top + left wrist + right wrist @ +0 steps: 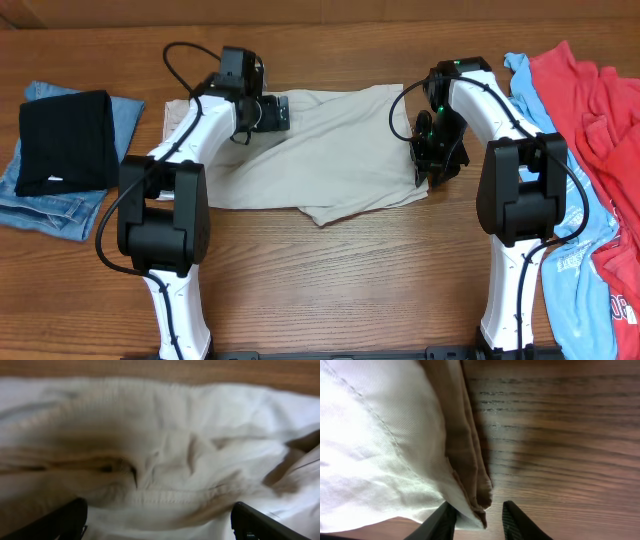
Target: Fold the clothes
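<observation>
Beige shorts [330, 150] lie spread across the middle of the table, the lower hem rumpled. My left gripper [272, 112] hovers over their upper left part. In the left wrist view its jaws [160, 525] stand wide open just above creased, stitched fabric [165, 450]. My right gripper [437, 162] is at the shorts' right edge. In the right wrist view a folded corner of the cloth [375, 445] hangs between its fingers [479, 522]. The corner rests against the left finger [442, 522], and a gap separates it from the right one [520, 522].
A black folded garment [65, 140] lies on blue jeans [50, 210] at the far left. A red top [600, 130] and a light-blue top [570, 260] are heaped at the right edge. Bare wood [330, 280] lies in front of the shorts.
</observation>
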Controlling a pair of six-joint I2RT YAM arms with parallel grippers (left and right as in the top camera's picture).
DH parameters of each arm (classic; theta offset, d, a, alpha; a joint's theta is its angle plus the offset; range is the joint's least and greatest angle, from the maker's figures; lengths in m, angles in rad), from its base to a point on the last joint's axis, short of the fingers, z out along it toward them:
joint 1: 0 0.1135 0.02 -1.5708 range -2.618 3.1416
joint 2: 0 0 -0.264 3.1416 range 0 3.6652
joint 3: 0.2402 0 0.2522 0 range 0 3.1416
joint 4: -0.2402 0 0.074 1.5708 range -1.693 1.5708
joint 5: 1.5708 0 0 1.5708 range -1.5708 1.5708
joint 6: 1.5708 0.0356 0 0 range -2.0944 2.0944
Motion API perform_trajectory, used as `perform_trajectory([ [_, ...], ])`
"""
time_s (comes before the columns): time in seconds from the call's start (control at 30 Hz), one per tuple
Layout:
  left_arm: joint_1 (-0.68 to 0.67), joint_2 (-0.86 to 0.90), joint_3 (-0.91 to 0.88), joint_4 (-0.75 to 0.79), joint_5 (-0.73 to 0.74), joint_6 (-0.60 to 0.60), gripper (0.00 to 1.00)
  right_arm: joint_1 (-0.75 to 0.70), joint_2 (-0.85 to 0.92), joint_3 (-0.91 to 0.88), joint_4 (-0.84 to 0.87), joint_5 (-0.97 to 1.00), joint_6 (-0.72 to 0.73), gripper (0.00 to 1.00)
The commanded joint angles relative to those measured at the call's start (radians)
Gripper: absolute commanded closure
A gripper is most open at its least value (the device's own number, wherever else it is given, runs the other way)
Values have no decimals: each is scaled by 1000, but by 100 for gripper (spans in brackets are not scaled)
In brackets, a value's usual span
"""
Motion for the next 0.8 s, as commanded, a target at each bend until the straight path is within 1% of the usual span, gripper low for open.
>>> perform_trajectory([
  [0.0,-13,14,87,-11,4,151,4,2,-32,-3,3,11,-4,65],
  [0.1,-38,14,110,-29,-3,299,5,2,-32,-3,10,11,-4,65],
  [0.17,-51,14,110,-54,-27,347,8,2,-32,-3,11,11,-4,65],
  [0.2,-63,14,110,-84,-40,406,9,2,-32,-3,14,11,-4,65],
  [0.27,-82,14,110,-114,-52,481,11,2,-32,-3,21,11,-4,64],
  [0.3,-89,14,110,-119,-52,496,12,2,-32,-3,25,11,-4,64],
  [0.37,-111,14,110,-141,-63,556,22,2,-32,-3,26,11,-4,64],
  [0.47,-125,15,109,-138,-131,559,31,2,-32,-3,26,11,-4,64],
  [0.53,-125,18,109,-134,-135,562,36,2,-32,-3,26,11,-4,64],
  [0.77,-125,57,108,-101,-136,562,36,2,-32,-3,24,11,-4,64],
])
